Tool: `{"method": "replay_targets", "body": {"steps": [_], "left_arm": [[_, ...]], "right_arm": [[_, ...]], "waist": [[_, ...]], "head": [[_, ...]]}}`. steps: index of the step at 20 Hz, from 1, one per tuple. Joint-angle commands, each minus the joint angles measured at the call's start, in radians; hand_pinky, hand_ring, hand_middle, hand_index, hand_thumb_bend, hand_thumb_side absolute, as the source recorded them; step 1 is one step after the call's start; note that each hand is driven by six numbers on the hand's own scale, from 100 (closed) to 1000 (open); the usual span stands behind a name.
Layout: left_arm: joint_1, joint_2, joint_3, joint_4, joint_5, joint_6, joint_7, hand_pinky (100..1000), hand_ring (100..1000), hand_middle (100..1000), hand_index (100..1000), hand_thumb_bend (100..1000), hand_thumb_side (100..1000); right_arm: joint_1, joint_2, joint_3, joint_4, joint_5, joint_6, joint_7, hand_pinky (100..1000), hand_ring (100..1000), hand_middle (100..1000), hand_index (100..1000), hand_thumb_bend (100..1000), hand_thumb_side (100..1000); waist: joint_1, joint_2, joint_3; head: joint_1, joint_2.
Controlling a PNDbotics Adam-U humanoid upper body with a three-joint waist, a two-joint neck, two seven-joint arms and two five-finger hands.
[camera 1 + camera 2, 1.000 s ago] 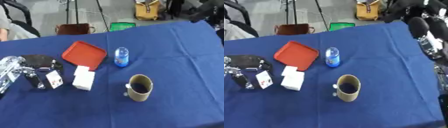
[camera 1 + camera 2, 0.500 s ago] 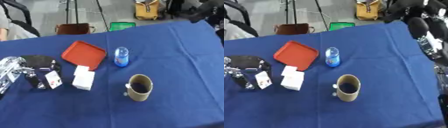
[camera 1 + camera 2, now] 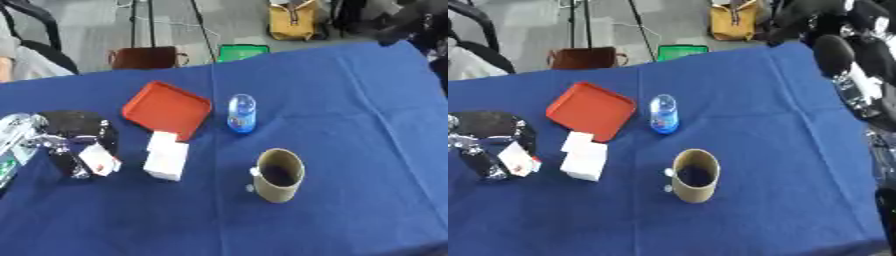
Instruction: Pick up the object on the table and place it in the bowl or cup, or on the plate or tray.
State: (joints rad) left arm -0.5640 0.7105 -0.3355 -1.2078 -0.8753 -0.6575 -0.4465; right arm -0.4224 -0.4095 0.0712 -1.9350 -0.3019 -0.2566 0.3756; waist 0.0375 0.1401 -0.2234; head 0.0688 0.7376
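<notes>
A small white and red packet (image 3: 98,161) is at the far left, just above the blue cloth, and my left hand (image 3: 59,156) has its dark fingers curled round it. Behind the fingers is a dark round part of the hand. A red tray (image 3: 166,108) lies tilted at centre left. Next to its near corner stands a white box (image 3: 167,155). A small clear blue bottle (image 3: 241,113) stands right of the tray. A tan cup (image 3: 279,175) stands upright at the centre front. My right arm (image 3: 857,75) shows, along the right edge.
The blue cloth covers the whole table (image 3: 350,115). Beyond the far edge are a brown bag (image 3: 142,57), a green box (image 3: 241,52), a yellow bag (image 3: 292,21) and stand legs on the floor. A person's sleeve (image 3: 26,65) shows at far left.
</notes>
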Motion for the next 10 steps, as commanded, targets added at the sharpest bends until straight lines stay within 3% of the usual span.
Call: {"method": "replay_targets", "body": {"steps": [1,6,10], "left_arm": [[-0.032,0.041,0.028,-0.036,0.010,-0.114,-0.128,759,577,461,535,443,100],[-0.068,0.052,0.052,-0.070,0.033,-0.084,-0.129,775,592,473,549,481,100],[-0.131,0.008,0.084,-0.053,0.017,-0.044,-0.113,775,601,485,562,497,100]], "right_arm": [[-0.014,-0.016,-0.009,-0.008,-0.007,-0.003,0.001,763,659,700,795,236,526],[-0.012,-0.016,-0.009,-0.008,-0.008,-0.003,0.000,764,659,700,795,236,526],[-0.012,-0.012,-0.007,-0.008,-0.010,-0.002,0.003,764,659,700,795,236,527]], "waist": [[-0.002,-0.014,0.002],[-0.003,-0.017,0.004],[-0.006,-0.019,0.000]], "head": [[-0.004,0.001],[-0.006,0.002],[-0.003,0.003]]}}
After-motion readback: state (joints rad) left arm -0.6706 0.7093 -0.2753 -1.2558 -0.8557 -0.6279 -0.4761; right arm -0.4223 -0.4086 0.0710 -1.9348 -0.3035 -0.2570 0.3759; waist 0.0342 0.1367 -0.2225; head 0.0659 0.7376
